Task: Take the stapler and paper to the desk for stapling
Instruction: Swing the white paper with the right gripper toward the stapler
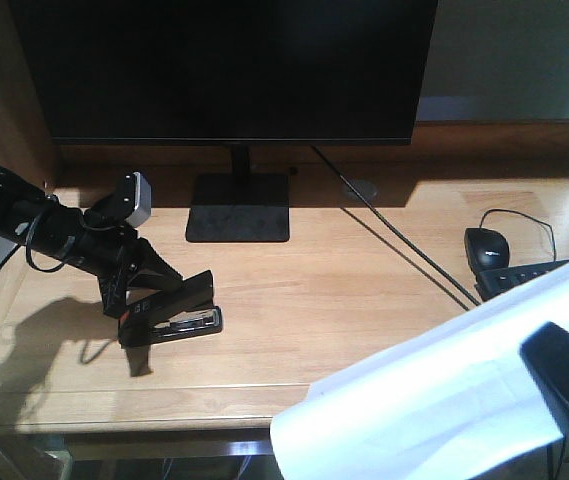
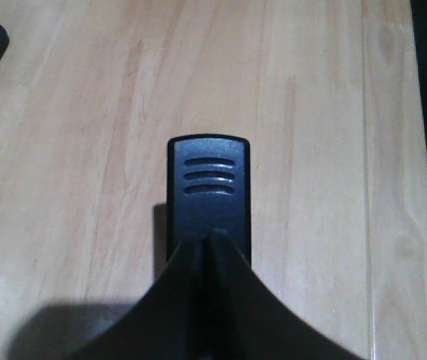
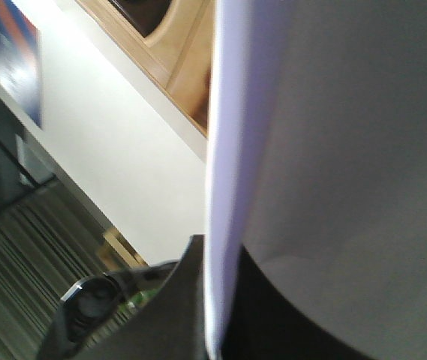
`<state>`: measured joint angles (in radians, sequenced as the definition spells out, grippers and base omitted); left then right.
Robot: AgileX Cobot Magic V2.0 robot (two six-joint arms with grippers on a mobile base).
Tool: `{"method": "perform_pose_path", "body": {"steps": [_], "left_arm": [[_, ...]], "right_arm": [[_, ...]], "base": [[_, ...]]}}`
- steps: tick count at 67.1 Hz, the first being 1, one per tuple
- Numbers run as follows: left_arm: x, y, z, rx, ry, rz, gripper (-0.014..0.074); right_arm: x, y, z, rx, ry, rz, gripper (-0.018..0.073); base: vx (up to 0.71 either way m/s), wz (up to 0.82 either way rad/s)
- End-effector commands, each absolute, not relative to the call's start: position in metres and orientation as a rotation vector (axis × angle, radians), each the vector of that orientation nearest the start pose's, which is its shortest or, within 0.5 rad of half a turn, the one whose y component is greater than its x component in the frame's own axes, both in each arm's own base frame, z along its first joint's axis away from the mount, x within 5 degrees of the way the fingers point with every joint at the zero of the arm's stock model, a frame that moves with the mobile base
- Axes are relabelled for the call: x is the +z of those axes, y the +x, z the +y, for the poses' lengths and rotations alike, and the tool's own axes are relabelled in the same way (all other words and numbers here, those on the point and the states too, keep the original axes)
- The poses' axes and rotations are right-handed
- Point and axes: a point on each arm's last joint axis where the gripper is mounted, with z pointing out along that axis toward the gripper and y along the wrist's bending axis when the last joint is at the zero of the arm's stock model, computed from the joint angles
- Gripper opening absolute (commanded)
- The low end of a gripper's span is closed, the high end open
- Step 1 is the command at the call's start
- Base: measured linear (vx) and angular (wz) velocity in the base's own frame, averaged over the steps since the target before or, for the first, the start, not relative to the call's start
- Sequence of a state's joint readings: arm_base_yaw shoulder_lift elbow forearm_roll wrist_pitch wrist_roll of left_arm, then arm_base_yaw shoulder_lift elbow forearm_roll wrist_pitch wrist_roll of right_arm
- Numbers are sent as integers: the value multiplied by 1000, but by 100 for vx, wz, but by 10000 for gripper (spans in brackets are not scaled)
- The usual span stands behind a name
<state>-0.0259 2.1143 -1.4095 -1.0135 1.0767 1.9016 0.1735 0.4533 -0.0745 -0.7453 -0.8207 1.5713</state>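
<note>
We have our left fingers (image 2: 177,300) clenched on the black stapler (image 1: 176,308) at the worktop's (image 1: 314,290) left side, our right fingers (image 3: 169,324) grasping the white paper (image 1: 434,400).

No text, brand, number or sign can be read in any of the views. In the front view a few tiny pale marks are seen near the rear of the stapler (image 1: 179,310), but they are too small to be made out. In the left wrist view only three short moulded grooves are shown on its top. In the right wrist view a blue and orange panel (image 3: 14,60) is seen on the white wall (image 3: 123,165), too blurred for lettering to be told.
</note>
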Motion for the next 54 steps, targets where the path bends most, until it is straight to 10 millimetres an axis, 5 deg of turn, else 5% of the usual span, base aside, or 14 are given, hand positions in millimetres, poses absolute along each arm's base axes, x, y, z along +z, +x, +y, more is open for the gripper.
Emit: {"method": "perform_pose_path", "body": {"steps": [1, 28, 54], "left_arm": [[189, 405, -84, -769, 1472, 1804, -6], [189, 405, -84, -769, 1472, 1804, -6], [189, 405, -84, -769, 1472, 1804, -6]], "right_arm": [[276, 83, 64, 1345, 35, 1404, -2], [281, 135, 95, 1383, -258, 1794, -2], [308, 188, 113, 1358, -552, 2017, -2]], "base": [[0, 0], [0, 0], [0, 0]]}}
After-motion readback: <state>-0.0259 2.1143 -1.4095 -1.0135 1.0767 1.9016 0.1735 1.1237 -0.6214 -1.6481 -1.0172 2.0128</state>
